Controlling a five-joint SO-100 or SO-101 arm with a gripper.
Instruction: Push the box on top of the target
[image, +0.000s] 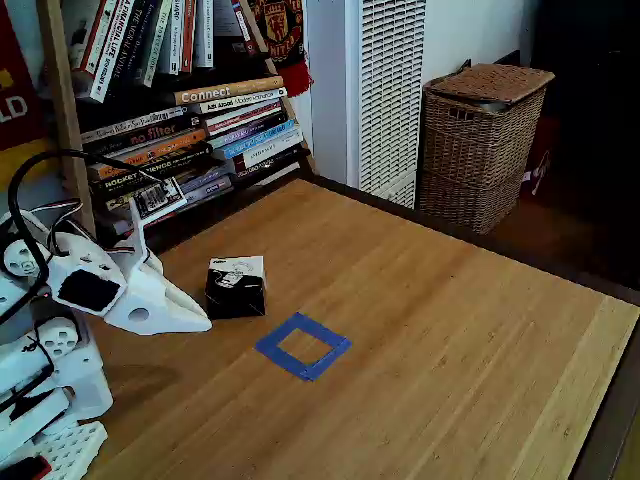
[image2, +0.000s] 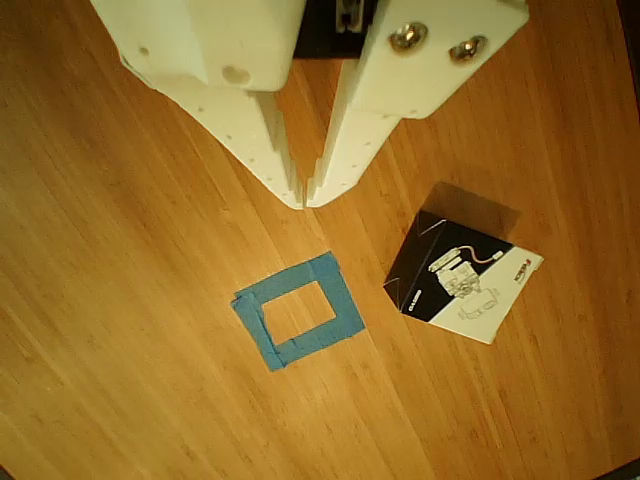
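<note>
Hovering just above the table (image: 450, 330), the gripper (image2: 304, 200) has its jaws drawn together to a narrow slit at the tips, holding nothing. In the other view the box (image2: 462, 275) sits free to the right of those tips and the target (image2: 297, 322) just below them, box and tape close but not overlapping. Pushing it home, I judge, means getting round to the box's far side first.

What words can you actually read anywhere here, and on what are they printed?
"Connect." on a tan book spine atop the flat stack.
"no filter" on an orange spine lower in that stack.
"LD", the end of a cut-off word, on the red banner at the fixed view's left edge.
The box carries print beside a line drawing; it is too blurred to read.
Many other book spines are too small to read.
</note>
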